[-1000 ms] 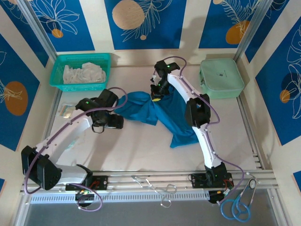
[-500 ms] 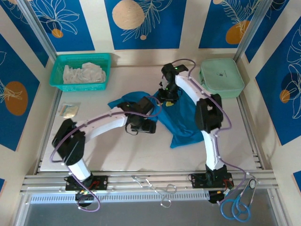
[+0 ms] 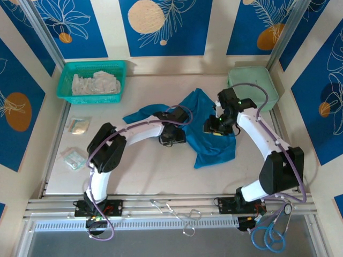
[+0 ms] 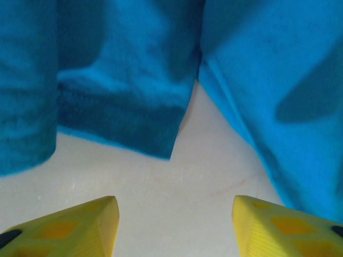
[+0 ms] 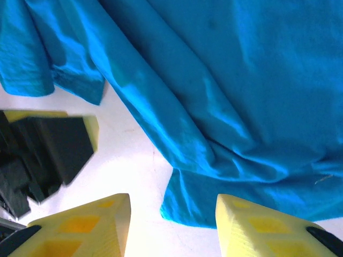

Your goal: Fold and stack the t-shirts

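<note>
Barely begun, by the look of it. One teal t-shirt (image 3: 214, 149) on the worktop (image 3: 134, 174), a little right of centre and nearer the far edge than the near one — rumpled, one part trailing off to the left, no fold made, nothing stacked.

Left gripper (image 3: 171, 135) down at the shirt's left side, fingers (image 4: 80, 225) apart, bare worktop between them, cloth just beyond the tips, nothing held. Right gripper (image 3: 211, 127) over the middle of the cloth, likewise open and empty, tips poised by a loose hem.

Left to do, judging from this — spread the shirt flat, fold it, set it down as the base of a stack. Far left corner: green basket (image 3: 64, 88) of white cloths, well apart from both arms.
</note>
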Motion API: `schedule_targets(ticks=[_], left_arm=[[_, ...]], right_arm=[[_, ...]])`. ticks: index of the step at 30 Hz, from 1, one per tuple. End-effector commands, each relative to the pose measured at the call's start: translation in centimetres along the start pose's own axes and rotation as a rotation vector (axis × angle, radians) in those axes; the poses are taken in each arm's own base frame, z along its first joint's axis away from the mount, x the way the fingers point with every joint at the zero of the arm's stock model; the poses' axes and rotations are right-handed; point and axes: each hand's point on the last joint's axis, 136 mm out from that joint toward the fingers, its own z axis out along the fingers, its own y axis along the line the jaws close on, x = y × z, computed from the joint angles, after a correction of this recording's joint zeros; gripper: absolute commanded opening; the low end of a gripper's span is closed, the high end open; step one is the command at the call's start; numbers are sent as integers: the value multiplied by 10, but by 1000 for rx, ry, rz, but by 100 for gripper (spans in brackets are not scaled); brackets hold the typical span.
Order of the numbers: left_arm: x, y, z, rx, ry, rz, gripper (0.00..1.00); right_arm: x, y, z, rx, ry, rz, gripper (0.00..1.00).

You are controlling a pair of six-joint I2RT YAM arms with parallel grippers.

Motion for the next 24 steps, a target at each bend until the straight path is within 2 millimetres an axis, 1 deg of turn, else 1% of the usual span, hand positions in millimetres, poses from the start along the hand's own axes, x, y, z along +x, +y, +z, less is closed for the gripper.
schedule_targets(ticks=[1,5,9,10,12,15,16,17,18,21,24], left_arm=[[-11,10,7,-103,-20,-22,55],[-16,17,18,-176,-7,-12,49],[-14,29,29,-229,9,-10,45],[-14,31,32,-238,14,-8,42],[-12,36,37,-254,29,-4,33],[-10,39,41,-263,43,9,12],[-9,40,40,-268,44,14,3],[-10,41,36,-270,40,21,0],[-10,42,33,-274,36,29,0],[-10,47,11,-280,12,66,0],[-6,55,-24,-282,-2,112,0]], right_arm=[[3,5,-8,-68,-41,22,46],[10,1,-11,-83,-48,29,45],[14,-2,-14,-97,-55,38,44],[14,-3,-15,-102,-58,40,44],[15,-4,-16,-110,-63,47,44],[16,-6,-19,-118,-71,52,44],[16,-7,-20,-118,-73,56,43],[17,-8,-21,-119,-73,58,43],[18,-9,-22,-120,-76,62,43],[23,-10,-23,-126,-72,74,43],[30,-11,-17,-138,-56,106,43]])
